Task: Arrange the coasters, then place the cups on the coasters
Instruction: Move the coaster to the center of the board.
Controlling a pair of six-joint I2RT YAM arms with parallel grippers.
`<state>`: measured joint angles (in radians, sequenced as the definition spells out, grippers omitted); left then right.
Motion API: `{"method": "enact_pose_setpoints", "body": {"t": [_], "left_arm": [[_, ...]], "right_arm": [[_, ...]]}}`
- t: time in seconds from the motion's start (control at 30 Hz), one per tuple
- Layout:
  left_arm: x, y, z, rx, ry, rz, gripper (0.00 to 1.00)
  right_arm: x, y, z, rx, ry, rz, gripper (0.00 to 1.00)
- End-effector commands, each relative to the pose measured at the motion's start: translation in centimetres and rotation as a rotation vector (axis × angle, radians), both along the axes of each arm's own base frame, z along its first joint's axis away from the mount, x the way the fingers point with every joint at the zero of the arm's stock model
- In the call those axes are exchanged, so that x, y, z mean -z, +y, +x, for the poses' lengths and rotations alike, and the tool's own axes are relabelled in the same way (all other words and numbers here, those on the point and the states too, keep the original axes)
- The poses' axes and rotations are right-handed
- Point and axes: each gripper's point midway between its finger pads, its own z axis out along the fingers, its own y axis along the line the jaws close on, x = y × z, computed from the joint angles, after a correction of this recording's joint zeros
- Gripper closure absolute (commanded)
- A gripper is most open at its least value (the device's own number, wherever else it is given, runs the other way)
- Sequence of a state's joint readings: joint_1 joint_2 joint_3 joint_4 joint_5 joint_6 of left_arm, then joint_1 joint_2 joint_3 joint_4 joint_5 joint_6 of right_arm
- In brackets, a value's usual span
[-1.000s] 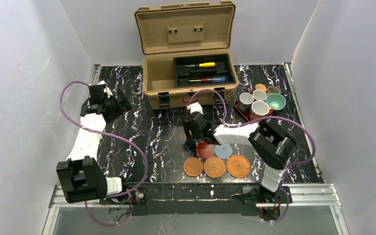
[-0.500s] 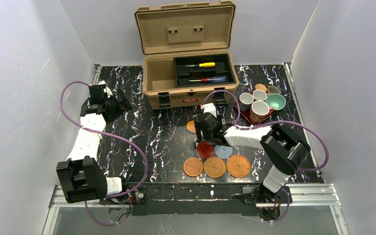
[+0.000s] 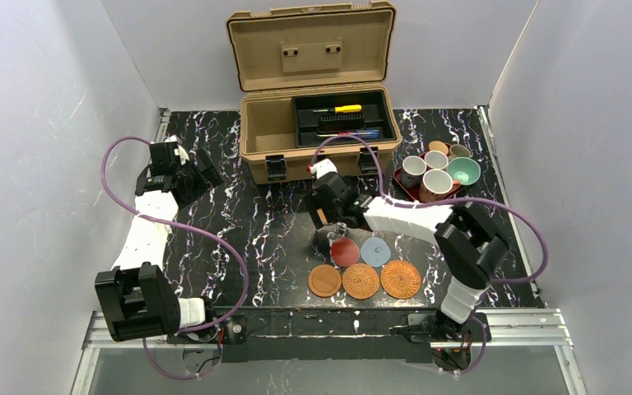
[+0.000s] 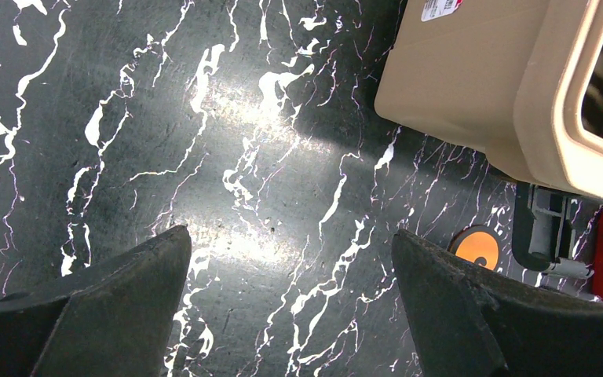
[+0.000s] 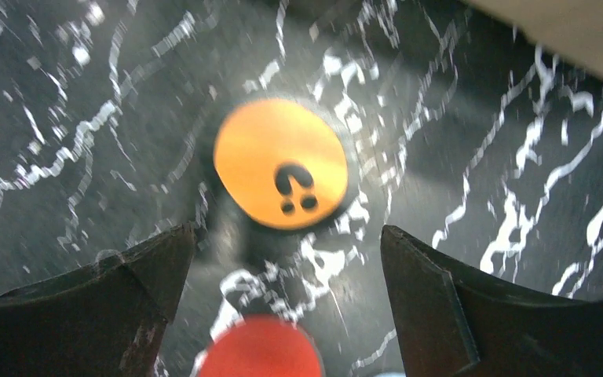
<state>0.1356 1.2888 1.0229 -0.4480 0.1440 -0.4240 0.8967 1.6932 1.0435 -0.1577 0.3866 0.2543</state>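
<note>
the right wrist view is blurring, smearing the black marks on the orange coaster [image 5: 281,174]; its bottom edge is cutting off the pinkish-red coaster [image 5: 259,351]. from above, the right gripper [image 3: 323,229] is hiding most of that orange coaster.

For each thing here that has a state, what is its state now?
toolbox, lid open
left hand, open, holding nothing
right hand, open, holding nothing
orange coaster, flat on the table, apart from the others
other five coasters, flat, grouped together, no cups on them
cups, upright on the red tray
</note>
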Motion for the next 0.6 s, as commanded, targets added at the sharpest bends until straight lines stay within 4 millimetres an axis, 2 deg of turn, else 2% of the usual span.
{"method": "enact_pose_setpoints", "body": {"t": [0.0,0.27,0.57], "left_arm": [[0.0,-0.1,0.1,0.005,-0.001,-0.011,0.02],[0.0,-0.1,0.0,0.007,-0.003,-0.014,0.02],[-0.2,-0.2,0.1,0.009,-0.008,-0.016,0.02]], "right_arm": [[-0.8,3.3,2.4,-0.088,-0.042,-0.015,0.05],[0.8,6.8,4.4,-0.177,-0.051,-0.019,0.12],[2.3,8.2,4.9,-0.259,-0.052,-0.033,0.14]]}}
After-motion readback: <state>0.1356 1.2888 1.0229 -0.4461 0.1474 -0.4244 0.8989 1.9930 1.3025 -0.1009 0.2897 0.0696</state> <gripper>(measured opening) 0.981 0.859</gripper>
